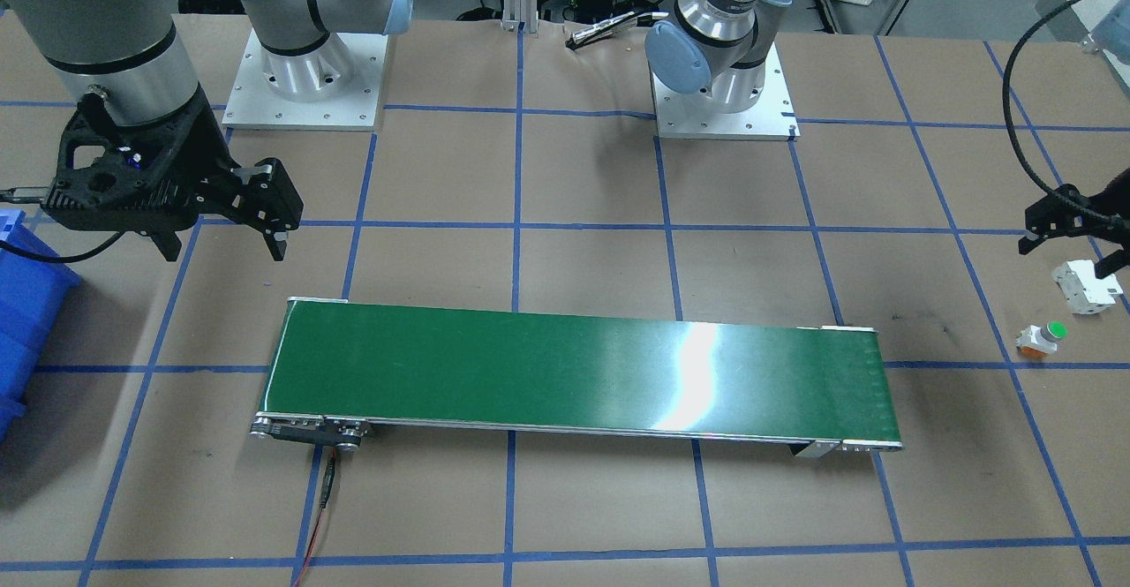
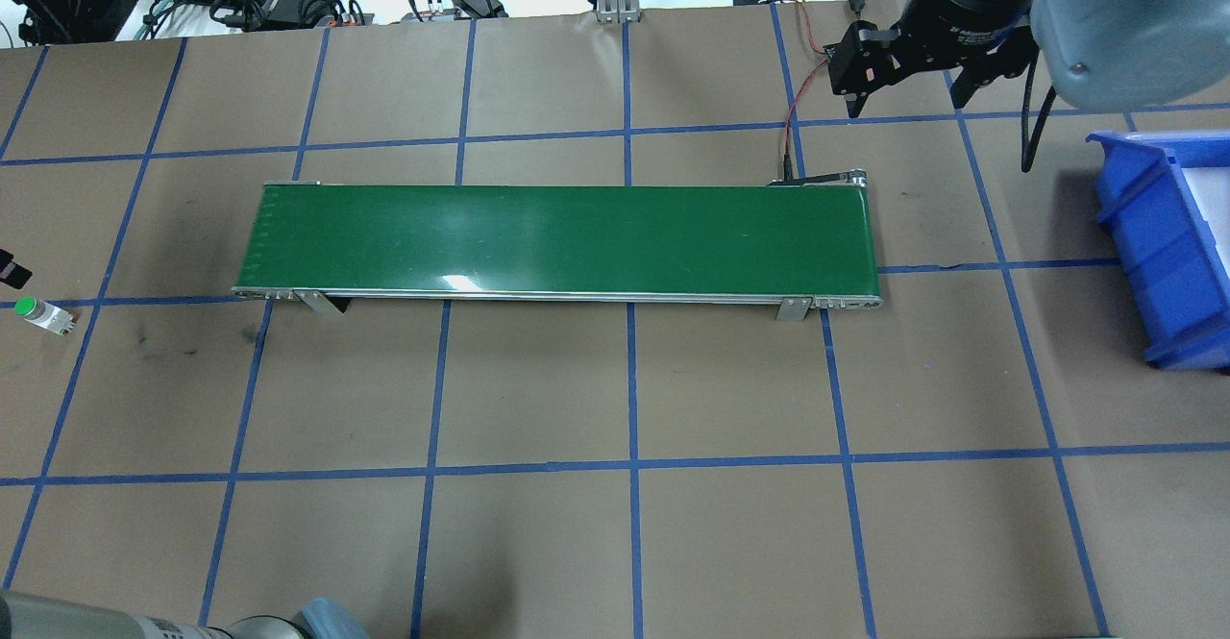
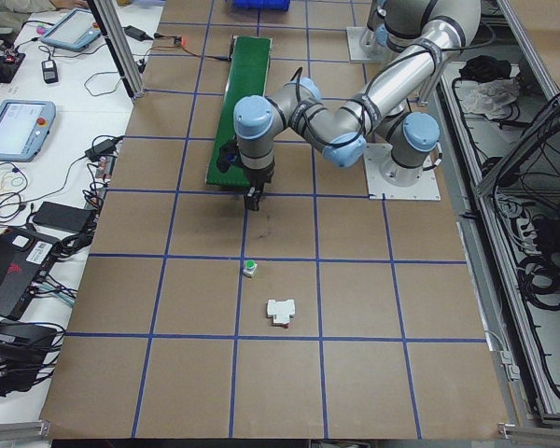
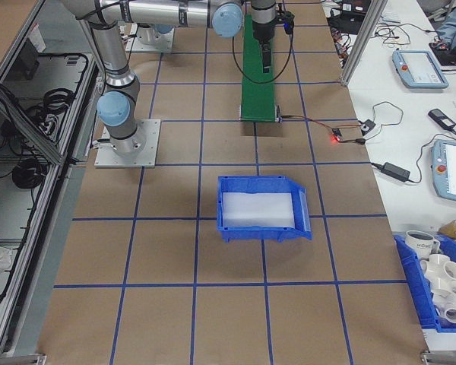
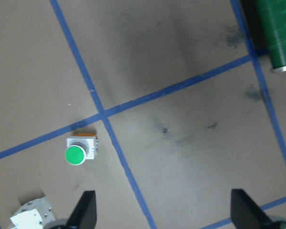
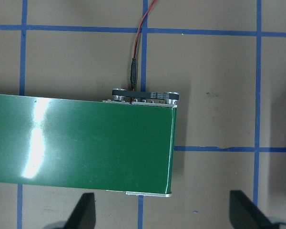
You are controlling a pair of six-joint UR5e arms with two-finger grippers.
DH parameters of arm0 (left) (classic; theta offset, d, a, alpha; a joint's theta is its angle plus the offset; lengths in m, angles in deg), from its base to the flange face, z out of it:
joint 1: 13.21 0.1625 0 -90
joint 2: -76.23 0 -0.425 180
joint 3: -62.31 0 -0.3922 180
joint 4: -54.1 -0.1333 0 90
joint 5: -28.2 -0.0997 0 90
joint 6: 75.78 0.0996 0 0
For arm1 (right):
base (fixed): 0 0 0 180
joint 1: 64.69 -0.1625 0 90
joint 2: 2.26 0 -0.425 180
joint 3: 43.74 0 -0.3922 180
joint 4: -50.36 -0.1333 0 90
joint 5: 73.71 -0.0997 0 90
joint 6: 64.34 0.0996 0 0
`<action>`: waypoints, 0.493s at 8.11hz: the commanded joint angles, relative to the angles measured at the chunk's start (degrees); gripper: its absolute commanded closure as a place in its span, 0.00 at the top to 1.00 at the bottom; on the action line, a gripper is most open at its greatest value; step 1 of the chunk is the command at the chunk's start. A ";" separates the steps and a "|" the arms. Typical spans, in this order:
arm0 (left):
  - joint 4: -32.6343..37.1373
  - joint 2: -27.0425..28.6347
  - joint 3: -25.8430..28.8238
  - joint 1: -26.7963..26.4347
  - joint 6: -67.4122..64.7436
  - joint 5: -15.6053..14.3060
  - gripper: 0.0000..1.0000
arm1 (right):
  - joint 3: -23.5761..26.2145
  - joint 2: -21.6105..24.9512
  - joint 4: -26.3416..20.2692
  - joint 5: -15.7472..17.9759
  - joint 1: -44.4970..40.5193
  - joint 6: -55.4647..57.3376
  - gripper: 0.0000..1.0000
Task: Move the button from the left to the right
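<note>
The left hand [image 5: 162, 214] hangs above the desk [image 1: 565, 507] with its two fingertips [image 5: 86, 210] spread wide and nothing between them; the button [image 5: 78, 151] sits on the brown paper just ahead of the finger on the wrist view's left, apart from it, green cap turned up toward the camera, its orange base peeking out at the far side, close by a crossing of blue tape lines; the white boxy part [image 5: 31, 220] lies beside that same finger, partly cut off by the frame edge; the near end of the green conveyor belt [image 5: 279, 31] shows well off to the other side of this hand.

The right hand [image 6: 162, 214] hovers over the opposite end of the belt [image 6: 81, 145], likewise opened wide and holding nothing; the belt's end roller and a red-and-black cable [image 6: 136, 52] lie ahead of its fingers; the blue bin [image 2: 1168, 255] stands on the desk off to this hand's outer side, well apart from the belt.

In the front-facing view the button [image 1: 1042, 338] rests beside the white part [image 1: 1088, 285], the two near but not touching, just below the left hand [image 1: 1073, 243].
</note>
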 commanded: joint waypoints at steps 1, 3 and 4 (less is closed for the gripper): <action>-10.68 6.50 -0.02 2.49 6.72 -2.21 1.00 | -0.05 1.04 -6.14 0.33 -0.20 -0.46 1.00; -11.13 9.14 0.06 3.64 7.69 -2.13 1.00 | 0.38 0.52 -19.30 -0.11 -2.82 -0.38 1.00; -13.75 10.37 -0.02 3.64 8.82 -2.04 1.00 | -0.05 0.60 -19.37 0.50 -2.83 -0.55 1.00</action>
